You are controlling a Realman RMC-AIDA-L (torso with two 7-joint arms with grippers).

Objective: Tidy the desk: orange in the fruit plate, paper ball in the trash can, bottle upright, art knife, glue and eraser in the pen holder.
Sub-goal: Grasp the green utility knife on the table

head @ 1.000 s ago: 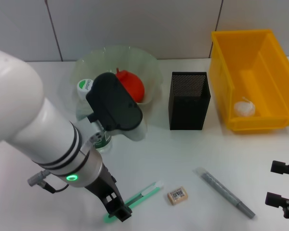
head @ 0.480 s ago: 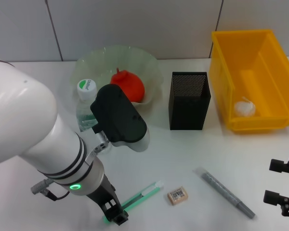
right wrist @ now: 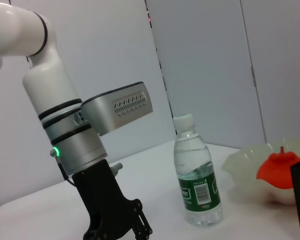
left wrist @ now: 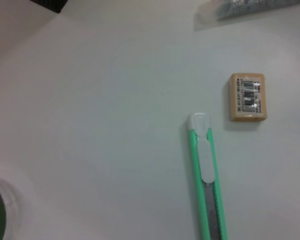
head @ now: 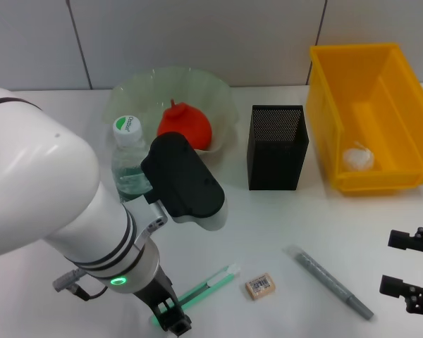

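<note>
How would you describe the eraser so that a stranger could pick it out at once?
Start at the black mesh pen holder in the middle of the table and come toward the front edge. The eraser lies flat there, between the green art knife and the grey pen. It alone is a small tan block with a barcode label.

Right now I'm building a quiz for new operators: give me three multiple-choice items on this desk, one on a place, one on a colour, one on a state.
1. Where is the paper ball?
A. in the yellow bin
B. in the pen holder
C. on the fruit plate

2. What colour is the art knife?
A. red
B. green
C. black

3. How does the bottle stand?
A. on its side
B. upside down
C. upright

Answers: 1 A, it lies inside the bin; 2 B, green body beside the eraser; 3 C, cap uppermost, base on the desk in the right wrist view.
</note>
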